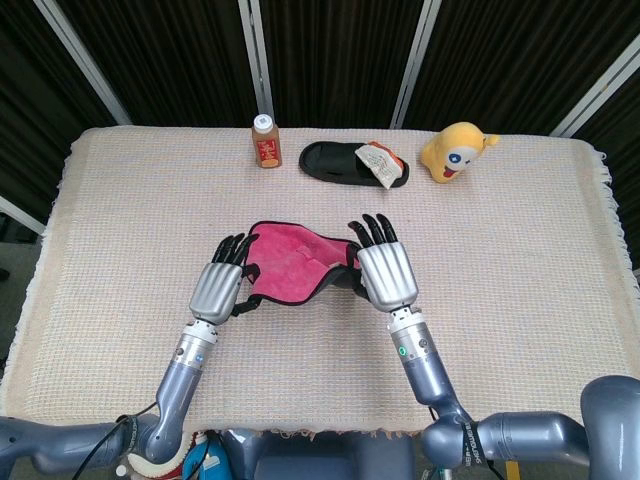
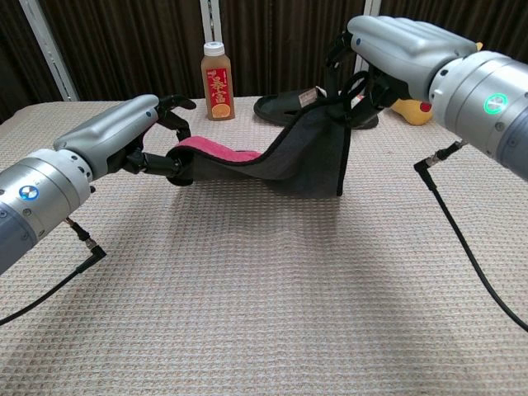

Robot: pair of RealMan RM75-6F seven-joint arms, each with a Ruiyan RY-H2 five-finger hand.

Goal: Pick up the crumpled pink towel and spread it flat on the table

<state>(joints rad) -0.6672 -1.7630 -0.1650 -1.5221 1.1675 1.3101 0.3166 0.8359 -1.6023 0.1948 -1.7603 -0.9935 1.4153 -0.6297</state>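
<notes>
Pink towel [image 1: 292, 268] hangs slack between the left hand [image 1: 217, 289] and right hand [image 1: 385, 276], each pinching an edge above the table [image 1: 520, 240]: spreading is under way, and next both should lower together and let go

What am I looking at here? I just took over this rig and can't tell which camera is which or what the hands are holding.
Two robot arms with human-like hands work at a cloth-covered table. One picture looks down from the head, the other looks forward from the chest. The left hand and right hand each hold an end of the pink towel, dark underneath, with its right end raised. Behind it sit a bottle, a black slipper and a yellow plush toy.
</notes>
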